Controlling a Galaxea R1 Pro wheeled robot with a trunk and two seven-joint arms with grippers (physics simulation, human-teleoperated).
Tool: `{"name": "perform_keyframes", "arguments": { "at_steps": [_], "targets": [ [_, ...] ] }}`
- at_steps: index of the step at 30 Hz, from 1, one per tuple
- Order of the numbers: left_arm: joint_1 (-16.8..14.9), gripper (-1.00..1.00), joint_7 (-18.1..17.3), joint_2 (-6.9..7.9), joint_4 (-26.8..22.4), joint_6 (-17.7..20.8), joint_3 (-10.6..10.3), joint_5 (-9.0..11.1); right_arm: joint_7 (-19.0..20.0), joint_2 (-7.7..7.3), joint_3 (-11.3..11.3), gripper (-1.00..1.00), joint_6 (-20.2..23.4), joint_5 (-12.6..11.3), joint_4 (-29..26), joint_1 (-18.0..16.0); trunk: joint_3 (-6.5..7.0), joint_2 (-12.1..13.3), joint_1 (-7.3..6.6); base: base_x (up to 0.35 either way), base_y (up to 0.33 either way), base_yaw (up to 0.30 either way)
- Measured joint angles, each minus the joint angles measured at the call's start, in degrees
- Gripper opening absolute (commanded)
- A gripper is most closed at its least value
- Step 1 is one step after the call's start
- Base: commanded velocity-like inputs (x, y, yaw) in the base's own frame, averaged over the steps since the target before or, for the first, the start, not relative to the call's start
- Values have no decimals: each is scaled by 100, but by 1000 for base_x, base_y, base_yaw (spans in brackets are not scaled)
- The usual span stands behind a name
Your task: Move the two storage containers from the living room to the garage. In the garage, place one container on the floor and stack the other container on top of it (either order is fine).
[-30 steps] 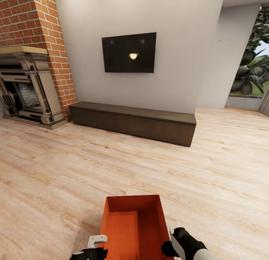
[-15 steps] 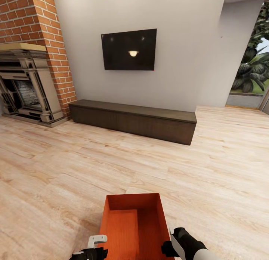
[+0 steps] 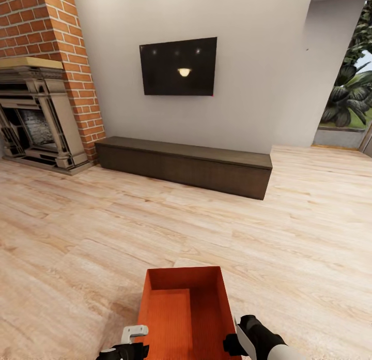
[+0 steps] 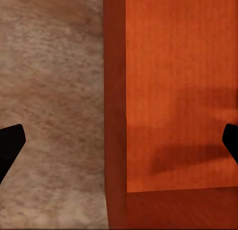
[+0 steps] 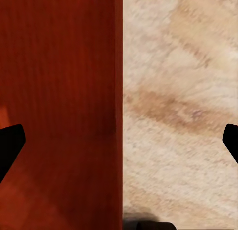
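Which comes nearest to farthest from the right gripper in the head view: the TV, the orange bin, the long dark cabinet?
1. Orange bin: right beside the right gripper, between both arms.
2. Long dark cabinet: ahead, across the wood floor against the wall.
3. TV: mounted on the wall above the cabinet, farthest.

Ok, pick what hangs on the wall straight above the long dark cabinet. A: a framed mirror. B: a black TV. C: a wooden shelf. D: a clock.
B: a black TV is mounted on the pale wall above the long dark cabinet, right of the brick fireplace.
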Motion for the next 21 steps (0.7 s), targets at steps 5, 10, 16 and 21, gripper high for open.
{"name": "perform_keyframes", "arguments": {
  "at_steps": [5,10,16,21],
  "targets": [
    [0,100,0,0,0,0,0,0,0,0,1,100,0,0,0,0,-1,0,0,0,0,0],
    [0,100,0,0,0,0,0,0,0,0,5,100,0,4,0,0,-1,0,0,0,0,0],
    [0,100,0,0,0,0,-1,0,-1,0,8,100,0,14,0,0,-1,0,0,0,0,0],
    [0,100,0,0,0,0,-3,0,0,0,8,-100,0,16,0,0,-1,0,0,0,0,0]
  ]
}}
